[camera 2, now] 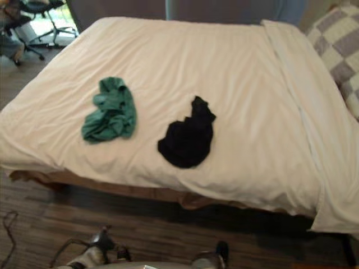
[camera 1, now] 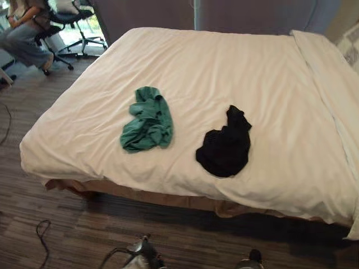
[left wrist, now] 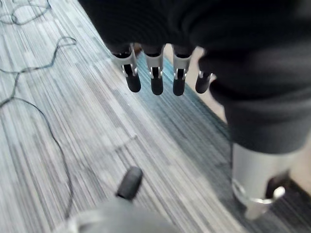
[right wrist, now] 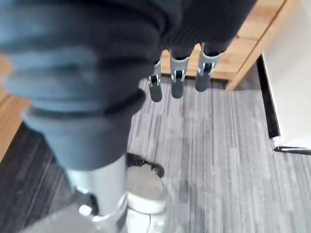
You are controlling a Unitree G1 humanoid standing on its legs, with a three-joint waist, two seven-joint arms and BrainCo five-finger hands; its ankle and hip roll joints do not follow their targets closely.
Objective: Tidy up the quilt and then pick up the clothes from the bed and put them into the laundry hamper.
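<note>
Striped wood-look floor [camera 1: 168,235], office chair [camera 1: 67,19], grey wall [camera 1: 146,14]

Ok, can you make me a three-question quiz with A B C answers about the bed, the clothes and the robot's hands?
1. Where is the green garment?
A. on the floor
B. on the quilt, left of the black garment
C. on a chair

2. How many garments lie on the bed?
A. one
B. two
C. four

3. What is the left hand doing?
A. hanging open over the floor
B. clutching the quilt
C. holding a shirt

Answers: 1 B, it lies on the quilt beside the black one. 2 B, one green, one black. 3 A, its fingers hang straight, holding nothing; the right hand hangs likewise.
</note>
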